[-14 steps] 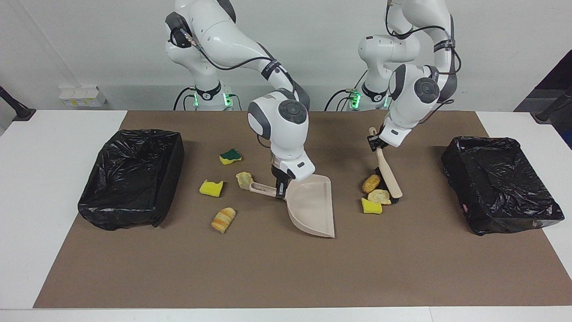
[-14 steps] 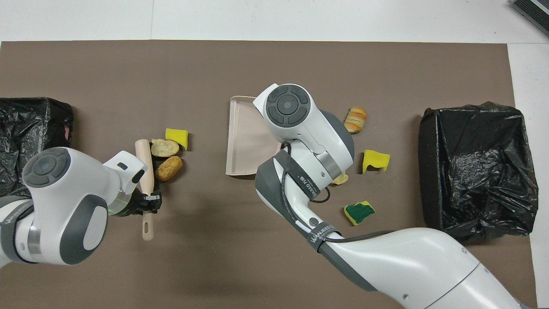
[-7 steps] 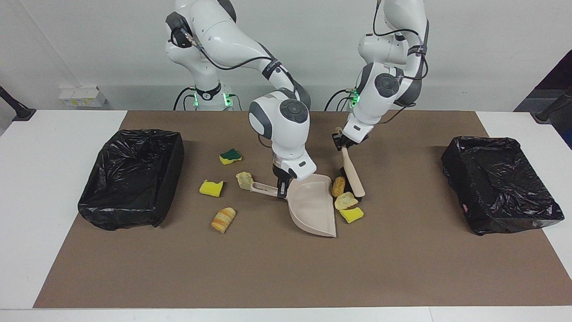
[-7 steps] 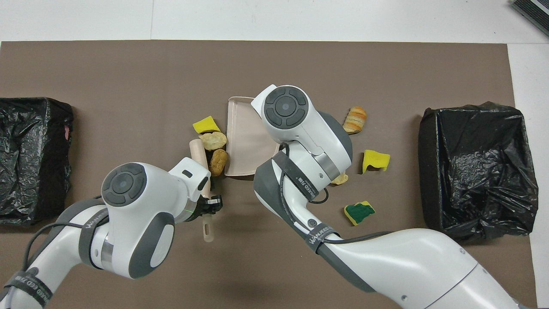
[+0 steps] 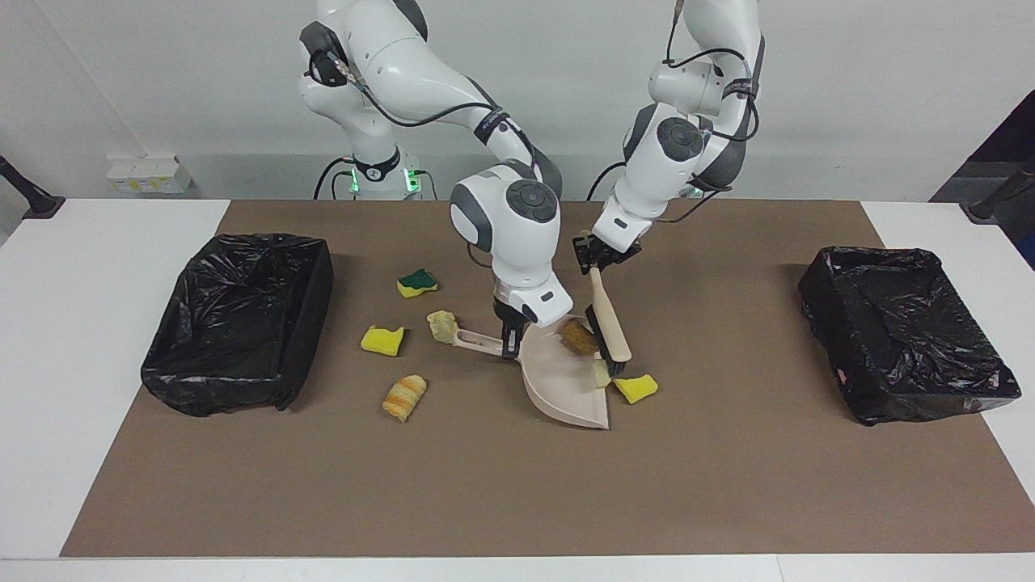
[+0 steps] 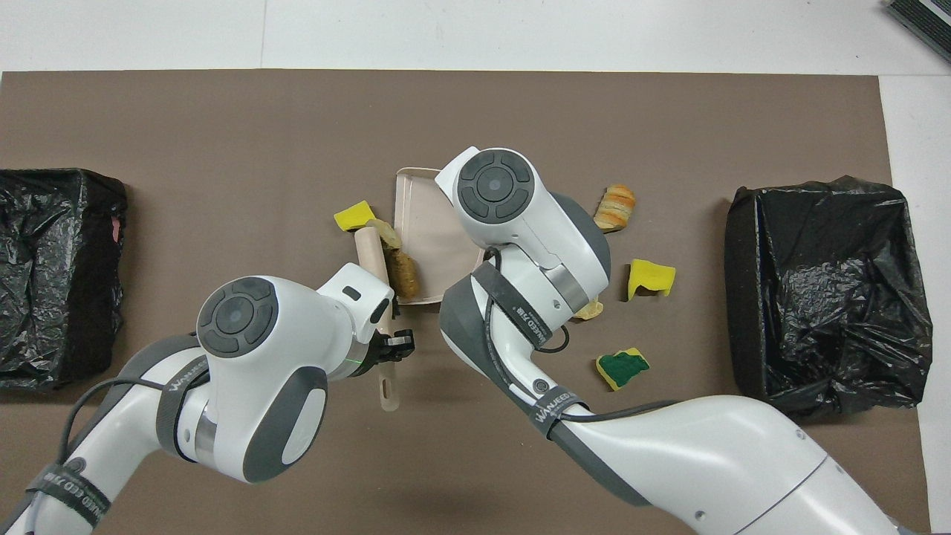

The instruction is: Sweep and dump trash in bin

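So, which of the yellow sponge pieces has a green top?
The green-topped sponge piece, lying nearer to the robots than the other scraps, beside the right arm. The plain yellow piece and the yellow piece by the dustpan show no green.

Mat [image 5: 517, 485]: brown, covers the table's middle.
Table [image 5: 81, 364]: white, bare at both ends.
Wall box [image 5: 149, 174]: white, ten o'clock, facing view.

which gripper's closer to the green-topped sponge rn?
Right. The right gripper, shut on the dustpan handle, is nearest the green-topped sponge; the left gripper holds the brush past the dustpan.
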Controlling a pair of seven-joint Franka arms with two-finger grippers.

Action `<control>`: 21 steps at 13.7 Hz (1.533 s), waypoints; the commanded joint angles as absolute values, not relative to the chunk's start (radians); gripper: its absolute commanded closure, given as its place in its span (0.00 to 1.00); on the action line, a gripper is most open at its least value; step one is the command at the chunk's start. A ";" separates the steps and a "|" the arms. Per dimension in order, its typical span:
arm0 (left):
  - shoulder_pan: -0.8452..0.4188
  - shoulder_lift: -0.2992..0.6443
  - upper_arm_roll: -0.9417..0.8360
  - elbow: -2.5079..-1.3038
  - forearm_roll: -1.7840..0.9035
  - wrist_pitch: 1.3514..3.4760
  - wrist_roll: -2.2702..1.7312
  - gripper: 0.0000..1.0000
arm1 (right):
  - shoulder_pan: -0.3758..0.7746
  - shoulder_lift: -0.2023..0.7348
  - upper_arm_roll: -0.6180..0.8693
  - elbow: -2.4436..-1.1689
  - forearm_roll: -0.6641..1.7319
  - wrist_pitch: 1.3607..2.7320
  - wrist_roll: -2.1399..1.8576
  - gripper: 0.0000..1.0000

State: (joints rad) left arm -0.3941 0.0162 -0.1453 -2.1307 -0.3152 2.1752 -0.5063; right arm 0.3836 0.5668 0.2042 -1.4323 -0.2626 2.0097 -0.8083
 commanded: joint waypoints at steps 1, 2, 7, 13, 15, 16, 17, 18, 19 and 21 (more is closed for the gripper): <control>-0.335 0.018 -0.143 -2.079 -0.351 2.117 -0.499 1.00 | 0.377 0.563 0.216 -1.447 -0.275 2.040 -0.827 1.00; -0.307 0.011 -0.135 -2.057 -0.348 2.055 -0.485 1.00 | 0.377 0.563 0.216 -1.448 -0.275 2.040 -0.827 1.00; -0.148 0.031 -0.132 -2.016 -0.124 1.973 -0.134 1.00 | 0.377 0.563 0.216 -1.448 -0.275 2.042 -0.827 1.00; -0.204 0.091 -0.137 -2.098 -0.126 2.052 -0.112 1.00 | 0.377 0.563 0.216 -1.453 -0.275 2.046 -0.833 1.00; -0.254 0.084 -0.137 -2.114 -0.132 2.046 -0.120 1.00 | 0.380 0.569 0.216 -1.451 -0.276 2.046 -0.830 1.00; -0.271 0.081 -0.137 -2.114 -0.135 2.037 -0.126 1.00 | 0.382 0.578 0.216 -1.450 -0.275 2.046 -0.827 1.00; -0.293 0.075 -0.140 -2.115 -0.137 2.022 -0.161 1.00 | 0.382 0.587 0.216 -1.450 -0.275 2.046 -0.827 1.00; -0.320 0.072 -0.140 -2.114 -0.140 1.987 -0.202 1.00 | 0.382 0.589 0.216 -1.451 -0.272 2.046 -0.827 1.00; -0.343 0.071 -0.141 -2.112 -0.158 1.970 -0.222 1.00 | 0.382 0.589 0.216 -1.451 -0.273 2.045 -0.828 1.00; -0.379 0.071 -0.143 -2.103 -0.173 1.976 -0.219 1.00 | 0.382 0.589 0.216 -1.453 -0.275 2.046 -0.827 1.00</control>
